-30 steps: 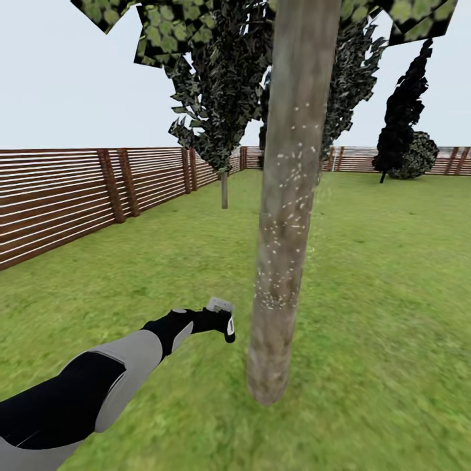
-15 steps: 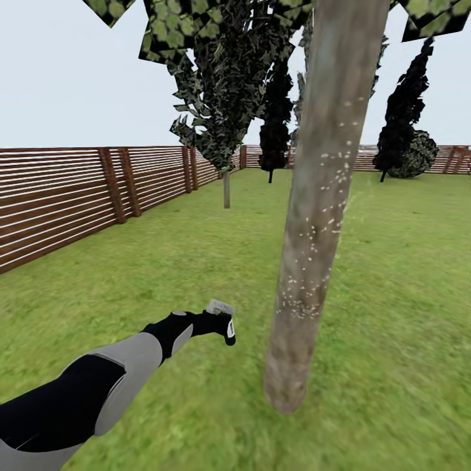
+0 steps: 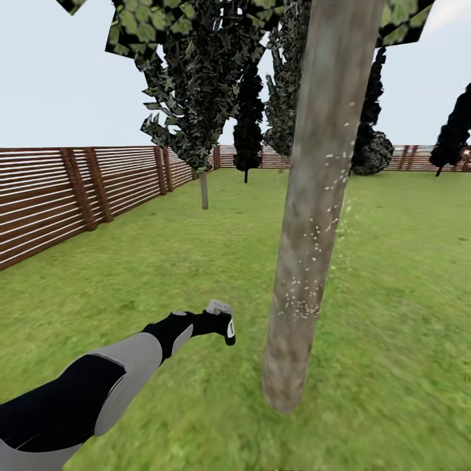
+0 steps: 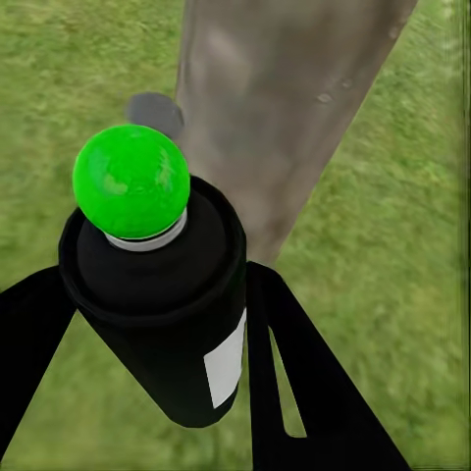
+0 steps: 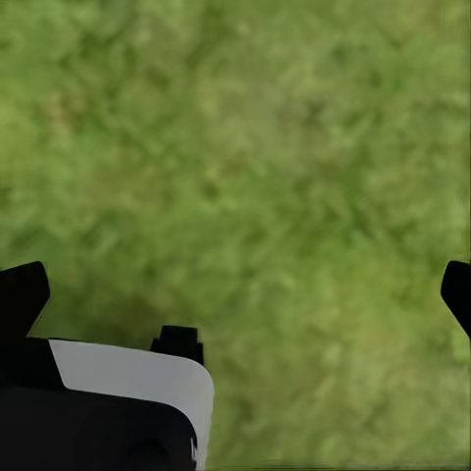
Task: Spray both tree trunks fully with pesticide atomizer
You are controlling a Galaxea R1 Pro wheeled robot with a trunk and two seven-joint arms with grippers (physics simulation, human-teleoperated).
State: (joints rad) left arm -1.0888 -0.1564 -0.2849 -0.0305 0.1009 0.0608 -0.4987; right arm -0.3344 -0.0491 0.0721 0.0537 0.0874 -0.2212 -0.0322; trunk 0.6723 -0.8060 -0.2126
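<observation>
Fenced lawn [image 3: 163, 261] all round; my left gripper [image 4: 235, 324] clamps the pesticide atomizer [image 4: 162, 304], its nozzle aimed at the near tree trunk [image 3: 314, 216] to coat its speckled bark; my right jaws stand wide over grass.

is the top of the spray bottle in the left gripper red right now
No, in the left wrist view the pesticide atomizer held by the left gripper has a bright green top.

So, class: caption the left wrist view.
Left tool gripping the green-topped black atomizer, aimed at the tree trunk.
</observation>
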